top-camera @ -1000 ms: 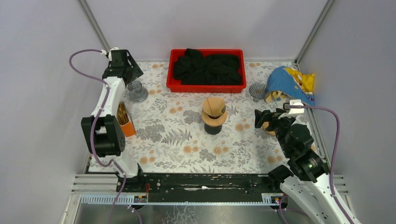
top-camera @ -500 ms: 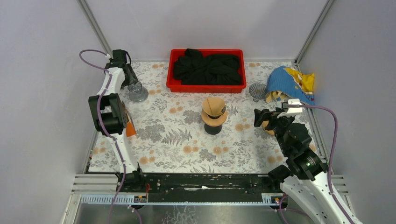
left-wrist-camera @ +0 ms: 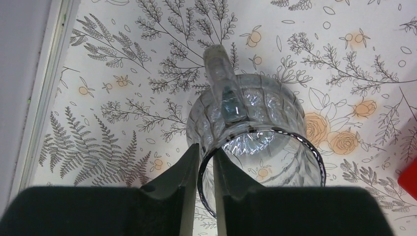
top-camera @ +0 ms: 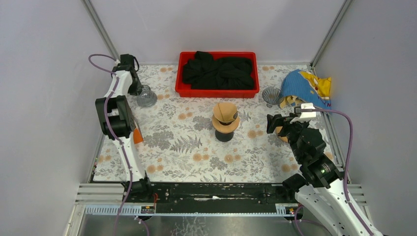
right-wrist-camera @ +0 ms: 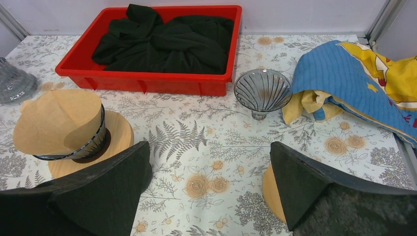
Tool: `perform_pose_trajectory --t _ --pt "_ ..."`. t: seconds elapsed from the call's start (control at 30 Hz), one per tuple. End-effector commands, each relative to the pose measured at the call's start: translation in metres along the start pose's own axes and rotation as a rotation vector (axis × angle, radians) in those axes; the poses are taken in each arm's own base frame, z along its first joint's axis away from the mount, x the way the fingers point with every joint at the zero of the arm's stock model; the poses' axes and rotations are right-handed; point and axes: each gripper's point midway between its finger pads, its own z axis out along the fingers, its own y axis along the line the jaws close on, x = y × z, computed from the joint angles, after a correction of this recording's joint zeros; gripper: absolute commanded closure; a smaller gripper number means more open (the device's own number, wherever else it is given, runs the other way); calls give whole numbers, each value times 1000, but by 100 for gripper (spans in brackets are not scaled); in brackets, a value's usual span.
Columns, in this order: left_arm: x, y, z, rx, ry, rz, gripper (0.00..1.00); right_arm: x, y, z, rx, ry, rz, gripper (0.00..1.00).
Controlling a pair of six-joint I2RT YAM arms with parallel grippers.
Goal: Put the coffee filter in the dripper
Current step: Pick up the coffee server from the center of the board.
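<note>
The coffee filter (top-camera: 225,112) is sitting, folded into a cone, in a black-banded holder on a wooden stand (right-wrist-camera: 119,133) at the middle of the table, apart from both arms. The glass jug (left-wrist-camera: 255,118) is standing at the far left. The left gripper (left-wrist-camera: 206,169) is straddling its rim, jaws narrow with the wall between them; whether the pinch is firm cannot be told. The right gripper (right-wrist-camera: 207,152) is hovering to the right of the stand, jaws fully spread and holding nothing. The step in hand appears to be securing the jug. The next move is likely calling for bringing the jug toward the middle of the table.
</note>
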Motion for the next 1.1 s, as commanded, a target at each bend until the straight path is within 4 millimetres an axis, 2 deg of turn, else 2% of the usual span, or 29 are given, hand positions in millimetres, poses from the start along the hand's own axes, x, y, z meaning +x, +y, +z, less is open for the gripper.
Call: perform_pose_trajectory --t 0.0,0.17,0.33,0.53,0.7,0.83,1.07 --pt "-6 -8 -6 54 -7 14 80 -13 -4 3 28 -53 6 1" --pt "-6 -17 -21 83 -23 19 87 -14 -3 2 19 -54 7 1" --pt "-4 -29 -47 107 -53 23 92 -16 -3 0 17 -64 15 1" --pt "13 -44 -82 139 -61 19 95 -20 -2 -3 8 -79 29 1" --pt "44 -61 -106 185 -43 35 97 -22 -1 -6 -3 -88 40 1" --pt "77 -76 -123 212 -29 75 97 -24 3 -8 -23 -92 54 1" --pt "127 -106 -162 281 -50 155 97 -26 6 -11 -44 -98 70 1"
